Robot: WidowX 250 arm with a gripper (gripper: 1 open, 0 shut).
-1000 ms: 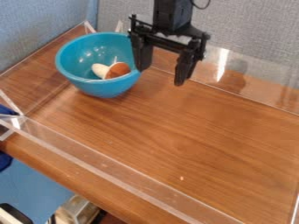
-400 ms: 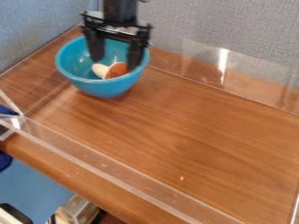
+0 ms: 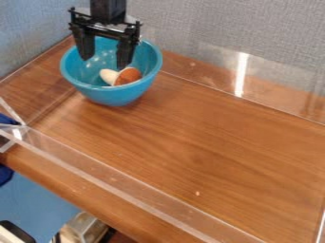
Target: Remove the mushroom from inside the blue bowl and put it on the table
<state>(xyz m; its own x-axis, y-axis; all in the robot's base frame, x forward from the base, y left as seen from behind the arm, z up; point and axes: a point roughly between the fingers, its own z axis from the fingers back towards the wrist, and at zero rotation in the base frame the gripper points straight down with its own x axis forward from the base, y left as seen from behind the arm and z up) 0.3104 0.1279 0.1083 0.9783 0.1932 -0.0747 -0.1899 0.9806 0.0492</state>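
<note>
So the mushroom (image 3: pixel 128 76) is sitting down inside the blue bowl (image 3: pixel 113 96), orange cap toward the right side of the bowl, pale stem pointing left. The fingers (image 3: pixel 105 56) are spread wide with nothing between them, hanging over the back-left part of the bowl. My guess is they're wide so they can drop down on either side of the stem or cap without bumping it. Right now they look a bit too far left and back though, so I'd shift them toward the mushroom before going down. The bowl wall is the annoying bit, since a wide spread could catch the rim.

Bowl's at the far left of the counter (image 3: pixel 210 147), near the clear wall (image 3: pixel 273 91), which leaves a big stretch of wood in front and to the right, handy for setting the mushroom down.
</note>
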